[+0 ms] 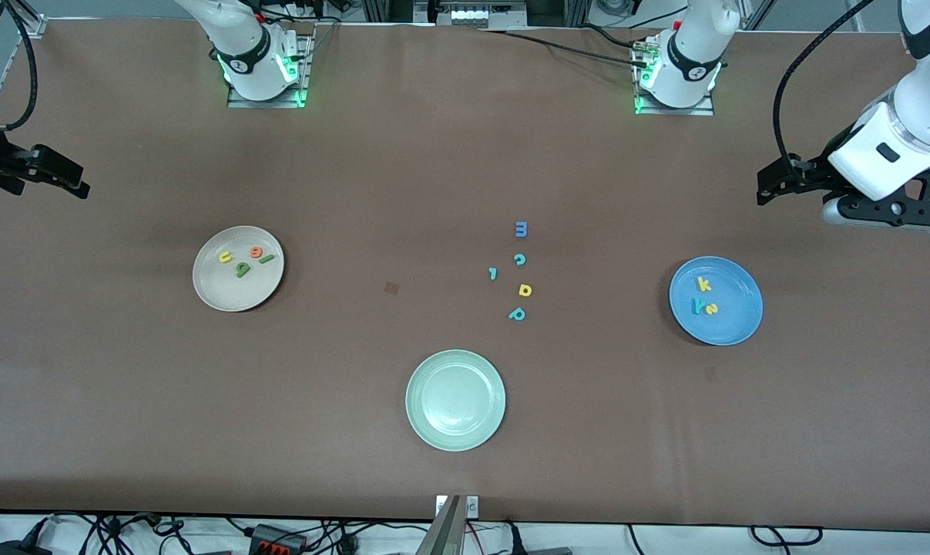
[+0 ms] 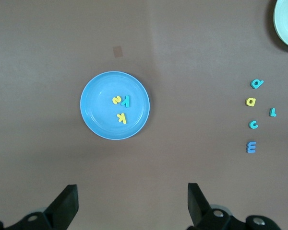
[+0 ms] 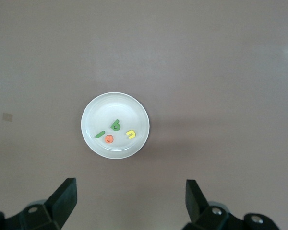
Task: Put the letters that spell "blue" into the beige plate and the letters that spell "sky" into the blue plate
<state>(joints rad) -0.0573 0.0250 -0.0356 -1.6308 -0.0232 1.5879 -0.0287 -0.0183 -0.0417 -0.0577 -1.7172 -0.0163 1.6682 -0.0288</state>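
The green b [image 1: 243, 269], green l [image 1: 266, 259], yellow u [image 1: 224, 257] and orange e [image 1: 256, 251] lie in the beige plate [image 1: 218, 294] toward the right arm's end of the bench. The yellow k [image 1: 704, 284], yellow s [image 1: 711, 309] and teal k [image 1: 696, 306] lie in the blue plate [image 1: 734, 324] toward the left arm's end. The left tool [image 2: 133, 203] hangs over the bench by the blue plate and the right tool [image 3: 130, 201] by the beige plate, both wide open and empty.

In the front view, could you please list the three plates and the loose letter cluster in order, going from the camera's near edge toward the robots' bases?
pale green plate → blue plate → loose letter cluster → beige plate
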